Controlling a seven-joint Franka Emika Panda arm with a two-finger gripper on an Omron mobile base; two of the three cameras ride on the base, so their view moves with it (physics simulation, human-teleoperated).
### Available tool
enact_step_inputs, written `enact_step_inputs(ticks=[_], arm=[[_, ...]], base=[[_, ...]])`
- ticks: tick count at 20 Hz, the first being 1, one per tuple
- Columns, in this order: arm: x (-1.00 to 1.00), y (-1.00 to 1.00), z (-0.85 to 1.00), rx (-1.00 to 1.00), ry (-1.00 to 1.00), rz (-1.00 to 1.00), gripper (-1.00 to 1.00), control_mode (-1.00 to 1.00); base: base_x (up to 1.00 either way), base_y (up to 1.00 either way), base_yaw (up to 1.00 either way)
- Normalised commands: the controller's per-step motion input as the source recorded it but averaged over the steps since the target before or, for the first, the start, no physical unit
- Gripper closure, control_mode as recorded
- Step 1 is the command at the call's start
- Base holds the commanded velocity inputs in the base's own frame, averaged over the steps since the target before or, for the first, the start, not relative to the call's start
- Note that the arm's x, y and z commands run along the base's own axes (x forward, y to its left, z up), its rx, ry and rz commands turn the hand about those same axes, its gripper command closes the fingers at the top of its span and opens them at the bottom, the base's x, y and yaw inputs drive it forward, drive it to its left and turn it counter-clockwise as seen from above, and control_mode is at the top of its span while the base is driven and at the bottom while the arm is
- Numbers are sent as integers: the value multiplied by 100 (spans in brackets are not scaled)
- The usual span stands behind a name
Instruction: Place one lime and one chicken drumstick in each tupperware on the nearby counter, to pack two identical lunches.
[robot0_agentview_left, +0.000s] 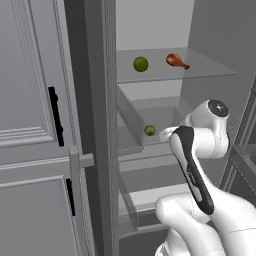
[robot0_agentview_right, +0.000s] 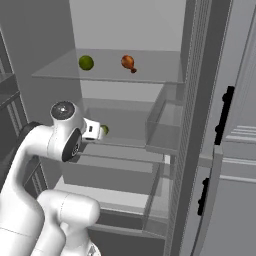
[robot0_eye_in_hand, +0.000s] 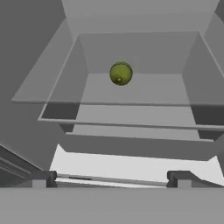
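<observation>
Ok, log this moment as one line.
gripper open, empty | aimed at lime in fridge drawer | other lime, drumstick on shelf above

The arm (robot0_agentview_left: 200, 165) is built of smooth, rounded white shells, glossy and bulbous at the joints. A long black panel (robot0_agentview_left: 192, 167) runs down the side of one link, tapering toward its lower end. A round dark grey cap (robot0_agentview_right: 63, 110) with a small pale centre closes the wrist joint. The hand block (robot0_agentview_right: 91, 129) is white with small dark markings. Two small dark finger tips (robot0_eye_in_hand: 178, 177) are squarish.
</observation>
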Motion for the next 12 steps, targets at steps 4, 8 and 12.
enact_step_inputs(ticks=[4, 8, 12], arm=[[45, 34, -10, 0, 3, -2, -100, -100], [57, 9, -8, 0, 13, 0, -100, -100], [58, 1, -11, 0, 12, 0, -100, -100]], base=[[0, 0, 0], [0, 0, 0], [0, 0, 0]])
